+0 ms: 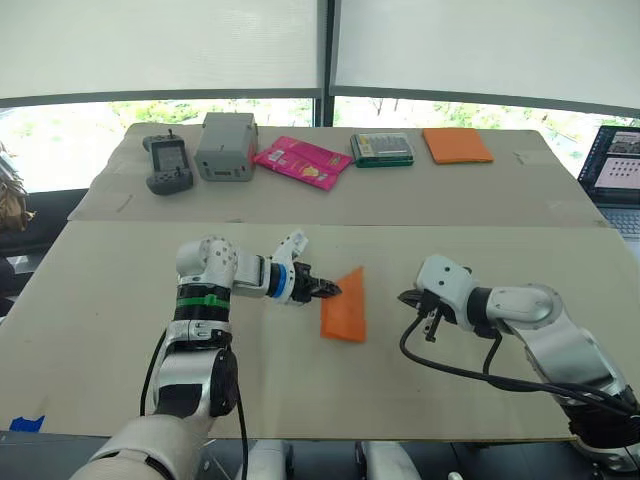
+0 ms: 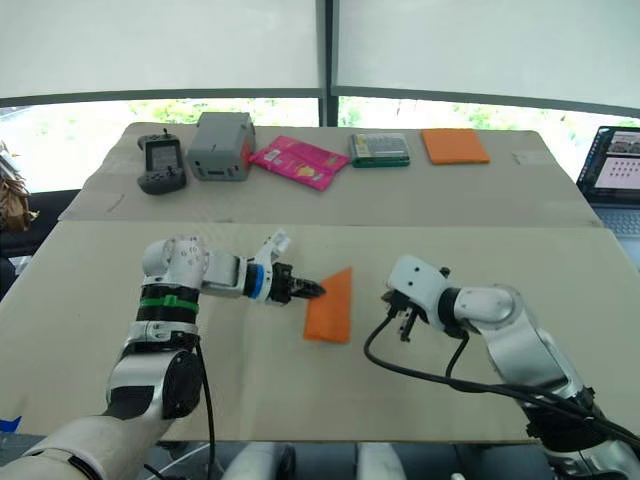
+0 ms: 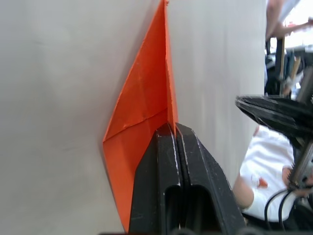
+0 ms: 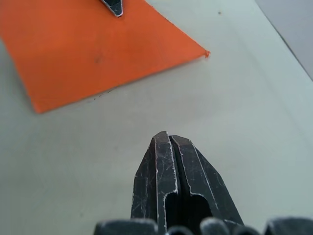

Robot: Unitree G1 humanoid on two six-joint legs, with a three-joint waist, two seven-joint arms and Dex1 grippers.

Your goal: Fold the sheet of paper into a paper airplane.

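Observation:
The sheet of paper (image 1: 345, 310) is bright orange and folded into a flat pointed wedge like a paper airplane. It lies mid-table with its tip pointing away from me. My left gripper (image 1: 335, 290) reaches in from the left and is shut on the wedge's left edge. In the left wrist view the paper (image 3: 139, 117) runs into the seam between the black fingers (image 3: 161, 166). My right gripper (image 1: 408, 298) hovers a short way to the right of the paper, shut and empty. Its closed fingertips (image 4: 159, 147) point at the wedge (image 4: 93, 44).
On the far table stand a black handheld controller (image 1: 168, 163), a grey box (image 1: 226, 146), a pink packet (image 1: 302, 161), a green flat case (image 1: 381, 149) and a thicker orange pad (image 1: 457, 145). A laptop (image 1: 614, 172) sits at the right edge. A person's white sleeve (image 3: 259, 171) is in view.

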